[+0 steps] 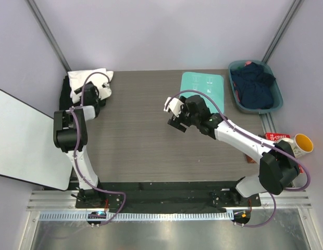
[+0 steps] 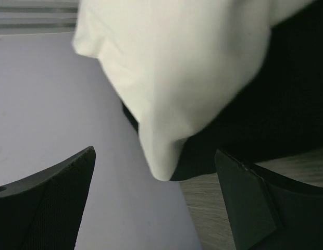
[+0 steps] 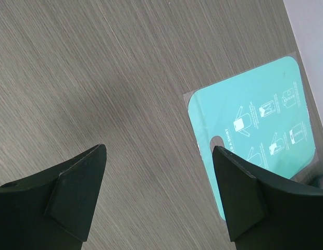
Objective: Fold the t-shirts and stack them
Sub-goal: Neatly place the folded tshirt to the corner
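Note:
A folded white t-shirt [image 1: 87,78] lies on top of a black t-shirt [image 1: 64,94] at the table's far left corner. In the left wrist view the white shirt [image 2: 172,67] overhangs the black one [image 2: 276,104], close in front of the fingers. My left gripper [image 1: 97,97] is open and empty right beside this stack. My right gripper [image 1: 178,124] is open and empty, hovering over the bare table near the middle. Its fingers [image 3: 81,182] frame wood grain in the right wrist view.
A flat teal board [image 1: 203,87] with printed diagrams lies at the back centre; it also shows in the right wrist view [image 3: 255,130]. A teal basket [image 1: 253,87] holding dark clothes stands at the back right. A yellow-lined cup [image 1: 301,144] and a red packet [image 1: 276,136] sit at the right edge.

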Tool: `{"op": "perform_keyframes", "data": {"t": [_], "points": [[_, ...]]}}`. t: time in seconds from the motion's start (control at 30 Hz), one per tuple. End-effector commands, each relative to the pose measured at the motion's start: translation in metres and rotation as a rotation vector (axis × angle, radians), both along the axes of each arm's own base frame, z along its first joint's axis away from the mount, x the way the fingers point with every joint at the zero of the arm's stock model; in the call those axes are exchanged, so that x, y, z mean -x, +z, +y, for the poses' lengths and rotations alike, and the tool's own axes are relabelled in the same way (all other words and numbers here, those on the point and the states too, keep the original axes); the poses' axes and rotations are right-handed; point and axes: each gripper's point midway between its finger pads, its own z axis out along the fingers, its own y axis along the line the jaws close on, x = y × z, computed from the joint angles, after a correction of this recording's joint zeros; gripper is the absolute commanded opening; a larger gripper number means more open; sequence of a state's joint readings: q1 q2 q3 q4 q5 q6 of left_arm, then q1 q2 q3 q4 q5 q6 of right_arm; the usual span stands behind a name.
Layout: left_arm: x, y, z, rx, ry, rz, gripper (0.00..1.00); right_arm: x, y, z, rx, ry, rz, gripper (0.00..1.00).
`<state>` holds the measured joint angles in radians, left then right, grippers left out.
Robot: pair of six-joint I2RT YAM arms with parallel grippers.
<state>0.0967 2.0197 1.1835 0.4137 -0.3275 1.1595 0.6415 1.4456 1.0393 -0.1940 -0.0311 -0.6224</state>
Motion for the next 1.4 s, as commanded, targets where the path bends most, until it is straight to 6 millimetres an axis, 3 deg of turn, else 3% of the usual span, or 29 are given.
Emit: {"op": "perform_keyframes", "data": {"t": [0.0,0.2,0.3,0.4,0.7,0.77,0.8,0.83,0.87,0.97,1.07,1.37], "points": [[0.002,-0.017,-0.002,0.097,-0.112,0.114,0.95,0.0,0.025,0.003,-0.046,-0.003,-0.064,0.88],[-0.018,-0.021,0.014,0.076,-0.176,0.154,0.93,-0.006,0.031,0.007,-0.035,0.003,-0.073,0.88],[-0.03,0.0,0.018,0.093,-0.201,0.13,0.91,-0.008,0.032,0.008,-0.026,0.0,-0.072,0.87],[-0.028,0.003,0.015,0.152,-0.236,0.149,0.89,-0.009,0.031,0.011,-0.021,0.005,-0.07,0.87],[-0.009,-0.026,0.027,0.105,-0.262,0.267,0.74,-0.02,0.032,0.021,-0.007,0.025,-0.081,0.85],[-0.005,-0.032,0.031,0.093,-0.25,0.294,0.6,-0.023,0.033,0.024,-0.006,0.032,-0.084,0.85],[-0.004,-0.036,0.033,0.082,-0.254,0.31,0.43,-0.023,0.034,0.024,-0.007,0.034,-0.086,0.85],[-0.002,-0.038,0.037,0.076,-0.245,0.32,0.14,-0.024,0.03,0.026,0.001,0.04,-0.08,0.84],[-0.003,-0.039,0.038,0.066,-0.242,0.319,0.0,-0.024,0.029,0.026,0.003,0.04,-0.078,0.84],[-0.006,-0.039,0.047,0.056,-0.226,0.312,0.0,-0.026,0.028,0.027,0.002,0.043,-0.076,0.84],[-0.009,-0.028,0.063,0.024,-0.173,0.284,0.0,-0.026,0.028,0.029,0.002,0.045,-0.075,0.84],[-0.02,0.008,0.079,-0.068,-0.135,0.186,0.0,-0.026,0.026,0.03,0.0,0.049,-0.072,0.84]]}}
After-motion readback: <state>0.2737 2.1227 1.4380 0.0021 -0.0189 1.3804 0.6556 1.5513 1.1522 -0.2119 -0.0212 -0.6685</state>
